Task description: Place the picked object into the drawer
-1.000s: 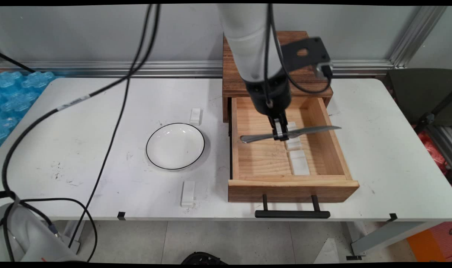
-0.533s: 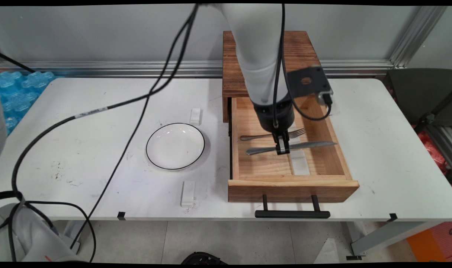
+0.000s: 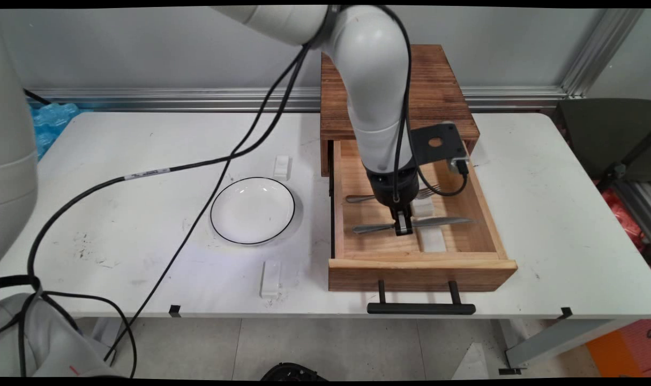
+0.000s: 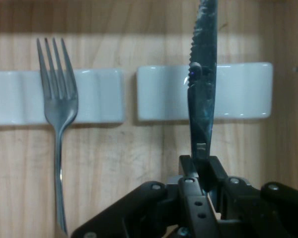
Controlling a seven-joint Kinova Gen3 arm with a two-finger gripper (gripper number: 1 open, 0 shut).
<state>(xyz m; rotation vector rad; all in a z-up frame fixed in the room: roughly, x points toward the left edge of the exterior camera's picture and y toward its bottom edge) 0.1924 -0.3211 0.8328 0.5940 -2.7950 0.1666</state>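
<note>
Gripper (image 4: 202, 171) clamped on knife (image 3: 416, 223) at mid-length. Knife long axis parallel to fork (image 4: 58, 119); blade directly over right-hand white rest (image 4: 243, 91), inside drawer (image 3: 421, 264).

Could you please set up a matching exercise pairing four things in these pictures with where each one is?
Things:
1. knife
2. fork
3. plate
4. drawer

Places or states:
A. on the table, left of the drawer
B. pulled open, handle toward the camera
C. held in the gripper, blade over a white rest
D. lying in the drawer, tines on a white rest

Pairs: 1-C, 2-D, 3-A, 4-B
</note>
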